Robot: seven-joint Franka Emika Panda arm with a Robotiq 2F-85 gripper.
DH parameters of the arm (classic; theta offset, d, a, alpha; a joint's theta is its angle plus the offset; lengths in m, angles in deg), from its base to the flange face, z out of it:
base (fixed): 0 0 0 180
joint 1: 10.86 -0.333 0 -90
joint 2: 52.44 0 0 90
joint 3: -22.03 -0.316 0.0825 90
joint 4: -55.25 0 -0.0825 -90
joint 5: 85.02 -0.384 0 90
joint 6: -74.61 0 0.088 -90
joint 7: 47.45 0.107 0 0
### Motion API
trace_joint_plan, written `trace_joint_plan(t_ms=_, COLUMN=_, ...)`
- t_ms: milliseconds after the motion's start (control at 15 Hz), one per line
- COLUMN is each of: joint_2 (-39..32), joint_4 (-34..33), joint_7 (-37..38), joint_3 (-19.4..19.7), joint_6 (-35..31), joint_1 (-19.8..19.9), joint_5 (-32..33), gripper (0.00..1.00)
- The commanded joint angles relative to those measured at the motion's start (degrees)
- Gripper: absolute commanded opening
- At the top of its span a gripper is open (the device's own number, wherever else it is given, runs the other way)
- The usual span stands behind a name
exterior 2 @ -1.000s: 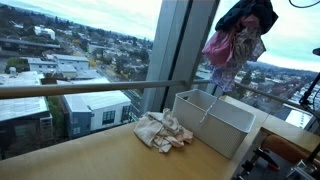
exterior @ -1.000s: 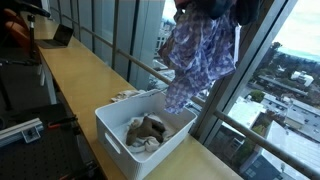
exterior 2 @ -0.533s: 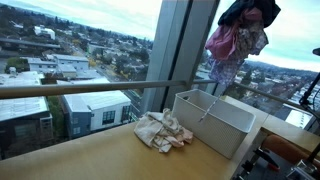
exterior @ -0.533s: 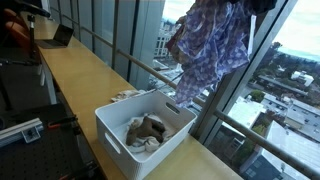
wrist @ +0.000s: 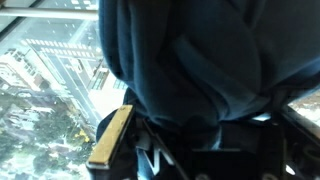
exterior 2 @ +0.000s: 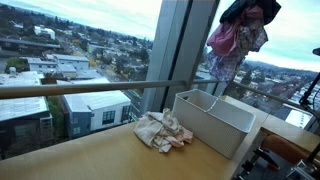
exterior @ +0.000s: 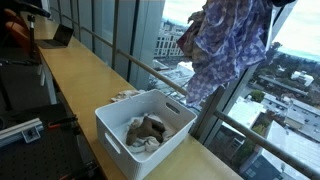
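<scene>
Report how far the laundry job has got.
Done: some rags lie in the bin. In hand: a bundle of navy, pink and patterned clothes, held high, about over the bin. Left, likely: the pile on the counter beside the bin.

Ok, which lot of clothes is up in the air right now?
The bundle of navy, pink and patterned clothes, hanging high above the bin. The beige pile lies on the counter beside the bin, and a brown pile sits inside it.

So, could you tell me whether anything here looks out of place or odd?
Only one thing: a crumpled pale cloth lies on the counter just outside the white bin, while other clothes sit inside it. The patterned garment hangs high up, below the dark cloth held in the shut jaws.
</scene>
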Motion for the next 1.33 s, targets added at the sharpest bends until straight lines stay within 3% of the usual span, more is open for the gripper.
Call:
trace_joint_plan(t_ms=0, joint_2=-5.35, joint_4=-10.13, joint_7=-2.43, joint_3=-0.85, joint_6=3.64, joint_1=2.28, joint_5=-0.32, gripper=0.0)
trace_joint_plan(t_ms=133, joint_2=-4.84, joint_4=-8.19, joint_7=-2.84, joint_3=-0.48, joint_6=3.04, joint_1=1.52, joint_5=-1.17, gripper=0.0)
trace_joint_plan(t_ms=800, joint_2=4.04, joint_4=15.84, joint_7=-1.69, joint_3=-2.15, joint_6=-3.89, joint_1=-3.64, joint_5=-0.47, gripper=0.0)
trace_joint_plan(t_ms=1267, joint_2=9.5, joint_4=39.94, joint_7=1.65, joint_3=-2.47, joint_6=-15.22, joint_1=-7.22, joint_5=1.06, gripper=0.0)
